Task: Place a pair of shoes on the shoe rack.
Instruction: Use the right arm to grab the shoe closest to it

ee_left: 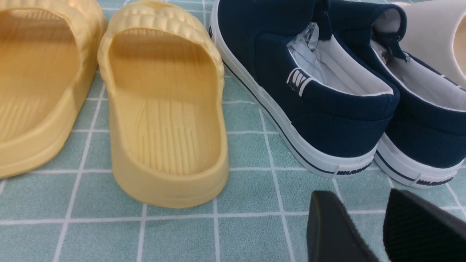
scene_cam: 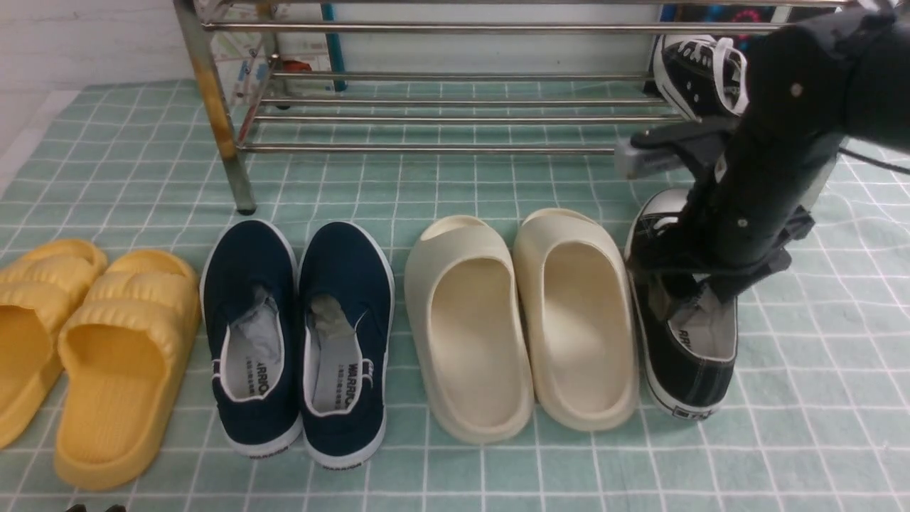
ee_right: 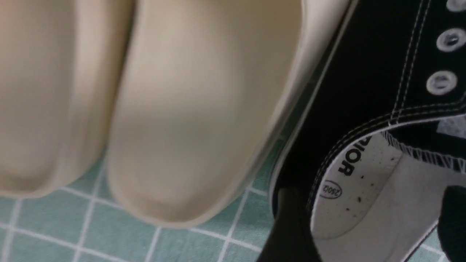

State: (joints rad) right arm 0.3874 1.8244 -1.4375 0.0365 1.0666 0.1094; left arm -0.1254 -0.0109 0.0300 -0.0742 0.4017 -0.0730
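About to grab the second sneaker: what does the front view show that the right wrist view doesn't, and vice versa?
Front view only: the shoe rack with one black sneaker at its right end, the navy slip-ons and the yellow slides. Right wrist view only: the right gripper open, one finger outside the side wall of the floor sneaker, the other at its opposite side edge. Both: the floor sneaker beside the cream slides.

Silver metal-tube shoe rack spans the upper frame. One black canvas white-laced sneaker sits tilted on its right end. The second sneaker stands upright on the floor at lower right.
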